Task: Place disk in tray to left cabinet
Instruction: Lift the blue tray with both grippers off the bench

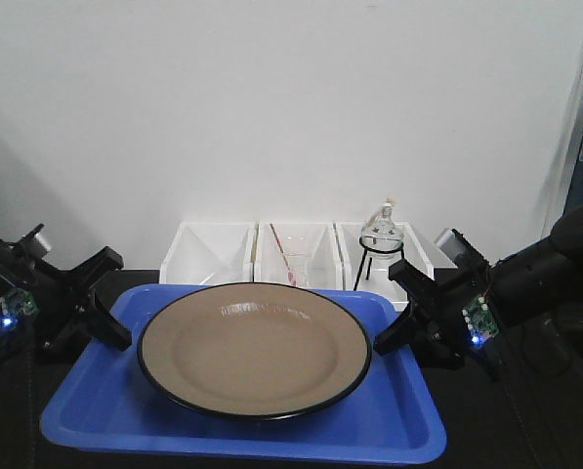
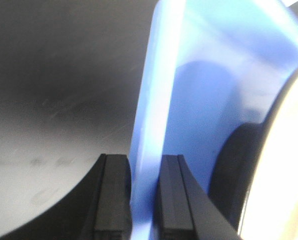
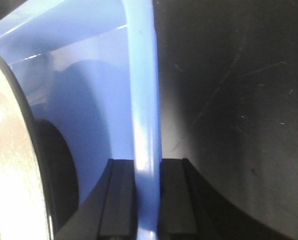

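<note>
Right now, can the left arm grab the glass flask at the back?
Probably not: the left end effector is clamped on the rim of the tray, and the flask stands far across, beyond the disk.

The front view was softly and evenly lit, with the white wall [image 1: 291, 98] bright, the dark surface [image 1: 8, 440] nearly black in the lower corners, and faint glare streaking the disk [image 1: 257, 352] near its upper rim. Both wrist views were blurred at close range. The tray [image 2: 153, 100] rim washed out pale along the top of the left view, and the disk was blown out white at the frame edges.
</note>
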